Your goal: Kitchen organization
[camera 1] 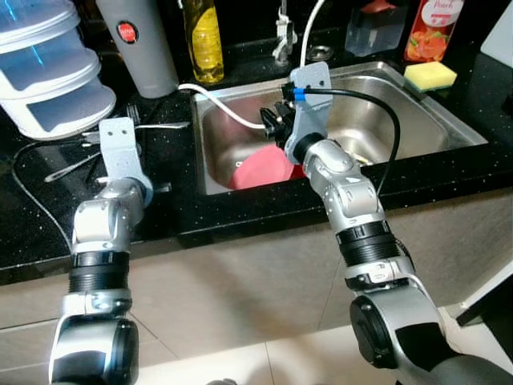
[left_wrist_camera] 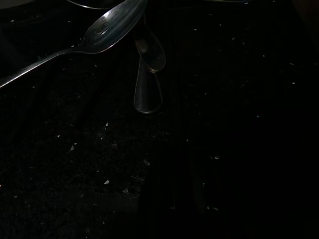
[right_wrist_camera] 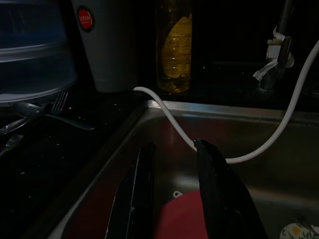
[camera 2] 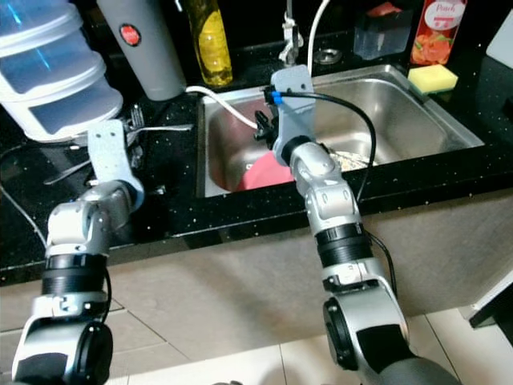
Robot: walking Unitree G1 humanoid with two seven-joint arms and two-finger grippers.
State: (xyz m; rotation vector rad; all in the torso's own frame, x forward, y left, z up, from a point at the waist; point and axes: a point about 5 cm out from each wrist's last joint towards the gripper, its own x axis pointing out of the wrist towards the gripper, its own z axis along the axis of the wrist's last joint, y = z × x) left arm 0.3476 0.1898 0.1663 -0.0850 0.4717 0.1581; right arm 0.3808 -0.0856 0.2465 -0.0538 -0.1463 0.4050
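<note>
Head views: we find the right pincer [camera 1: 276, 128] over the left part of the sink [camera 1: 433, 128], with the red plate [camera 1: 260, 170] just below it in the basin. A white hose [camera 1: 220, 104] runs from the counter [camera 1: 497, 164] edge straight to the pincer. The left pincer [camera 2: 132, 132] rests on the counter; a fork [camera 2: 160, 127] and other cutlery lie just beyond its tips. We cannot tell its state.

Left wrist view: dark. A spoon [left_wrist_camera: 107, 30] lies ahead of the pincer on the speckled counter.

Right wrist view: both fingers [right_wrist_camera: 217, 199] stand apart, released, holding nothing. The plate lies below them and the hose passes just behind the tips.

Risks, in our judgement: a descent could snag the hose and drag it; the plate, leaning on wet steel, may slip from a thin grip.
</note>
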